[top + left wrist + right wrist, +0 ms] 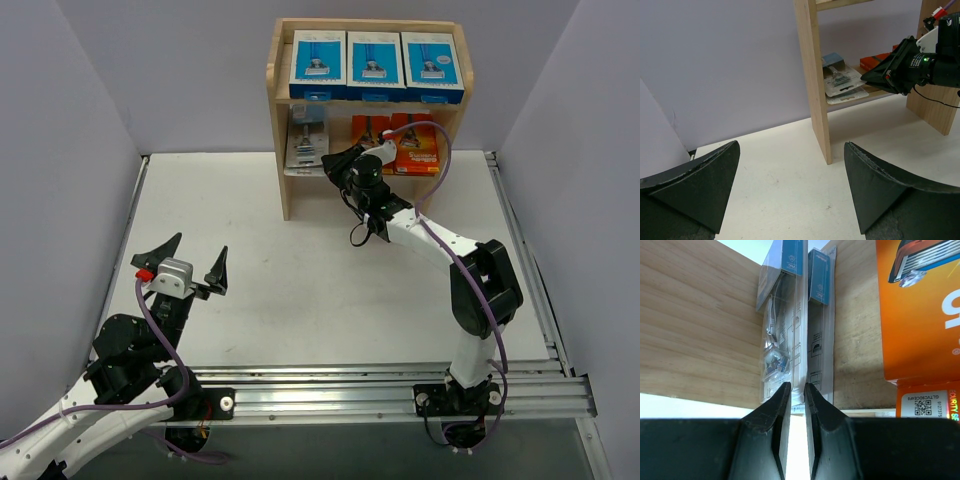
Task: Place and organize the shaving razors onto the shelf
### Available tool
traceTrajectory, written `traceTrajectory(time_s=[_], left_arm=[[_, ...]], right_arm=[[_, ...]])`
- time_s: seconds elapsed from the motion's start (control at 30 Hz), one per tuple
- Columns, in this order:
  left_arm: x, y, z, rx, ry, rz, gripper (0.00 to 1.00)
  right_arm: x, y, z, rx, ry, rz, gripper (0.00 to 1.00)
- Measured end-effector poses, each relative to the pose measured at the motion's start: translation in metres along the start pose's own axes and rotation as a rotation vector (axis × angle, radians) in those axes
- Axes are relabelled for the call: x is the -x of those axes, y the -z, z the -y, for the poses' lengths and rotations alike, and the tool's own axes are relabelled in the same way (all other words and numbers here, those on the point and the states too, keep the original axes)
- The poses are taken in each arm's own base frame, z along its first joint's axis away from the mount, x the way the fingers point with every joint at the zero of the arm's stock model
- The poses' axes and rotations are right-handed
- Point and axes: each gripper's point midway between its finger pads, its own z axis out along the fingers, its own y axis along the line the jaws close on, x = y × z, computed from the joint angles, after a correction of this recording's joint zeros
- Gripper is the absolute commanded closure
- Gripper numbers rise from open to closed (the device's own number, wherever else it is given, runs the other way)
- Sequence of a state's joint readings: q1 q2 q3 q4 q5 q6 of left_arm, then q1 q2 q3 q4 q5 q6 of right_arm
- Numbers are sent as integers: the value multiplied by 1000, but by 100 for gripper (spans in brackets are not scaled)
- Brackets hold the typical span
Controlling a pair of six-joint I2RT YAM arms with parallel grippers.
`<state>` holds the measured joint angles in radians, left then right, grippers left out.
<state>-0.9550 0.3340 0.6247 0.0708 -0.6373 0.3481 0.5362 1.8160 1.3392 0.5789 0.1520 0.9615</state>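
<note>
Right gripper [797, 386]: pinching near edge of blister card [785, 340] on middle tier of shelf [690, 315]; left gripper [791, 145]: spread wide, well apart from shelf.

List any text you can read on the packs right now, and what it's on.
"URITY SE", cut by the frame edge: white sticker on an orange box.
Too small: code above that sticker's QR square.
Cut off, unreadable: big white lettering on the same box.
Blurred: blue labels on the blister cards.
Too small: print on the blue boxes on the shelf.
</note>
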Motion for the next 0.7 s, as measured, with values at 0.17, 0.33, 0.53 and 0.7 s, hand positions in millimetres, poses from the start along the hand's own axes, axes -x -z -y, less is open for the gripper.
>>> traceTrajectory(time_s=[0.17, 0.33, 0.53, 0.7], left_arm=[[0, 0, 1, -3, 0, 1, 6], [1, 0, 2, -11, 0, 3, 6], [1, 0, 3, -14, -1, 4, 6], [1, 0, 3, -14, -1, 4, 6]], right_arm=[[-2, 1, -2, 6, -4, -8, 89], [-3, 1, -2, 9, -7, -12, 87], [-6, 2, -5, 15, -6, -22, 83], [-8, 2, -5, 16, -5, -27, 80]])
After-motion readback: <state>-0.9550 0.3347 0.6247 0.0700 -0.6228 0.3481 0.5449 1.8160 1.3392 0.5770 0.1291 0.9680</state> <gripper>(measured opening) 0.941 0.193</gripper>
